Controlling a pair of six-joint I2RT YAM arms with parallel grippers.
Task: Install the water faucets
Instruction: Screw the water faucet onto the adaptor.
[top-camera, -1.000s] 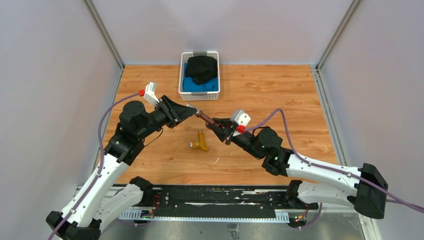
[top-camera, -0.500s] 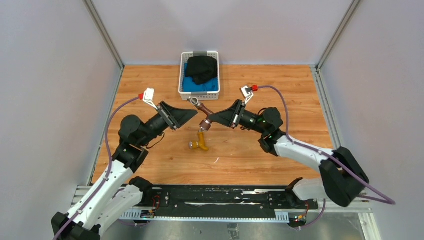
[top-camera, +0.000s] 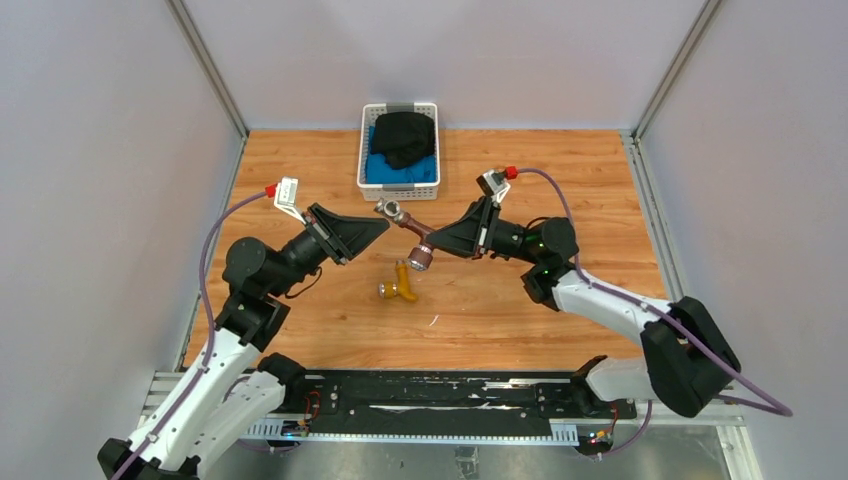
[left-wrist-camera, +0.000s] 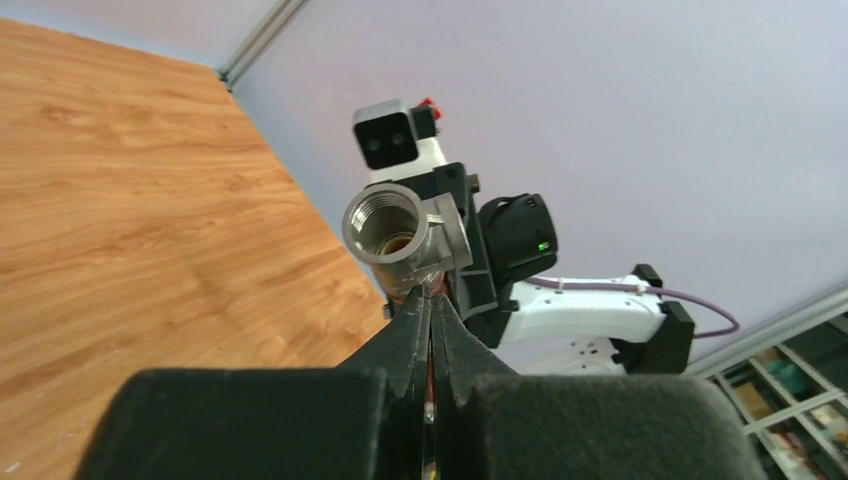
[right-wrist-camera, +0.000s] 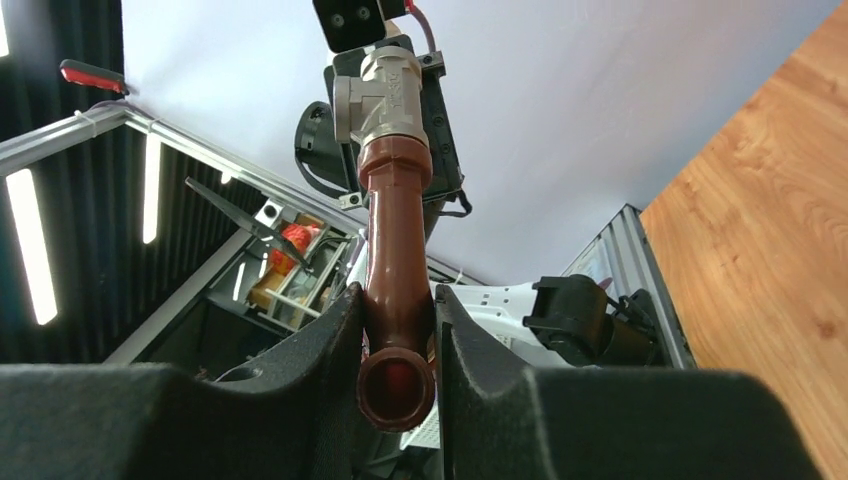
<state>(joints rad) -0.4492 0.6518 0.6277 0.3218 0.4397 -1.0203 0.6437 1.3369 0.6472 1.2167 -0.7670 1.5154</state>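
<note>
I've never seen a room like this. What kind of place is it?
Probably a robot lab's test booth: a wooden table walled by plain grey panels on metal posts, with a left arm and right arm bolted at its near edge.

Bright even light, soft shadows; wrist-view foregrounds blurred.
</note>
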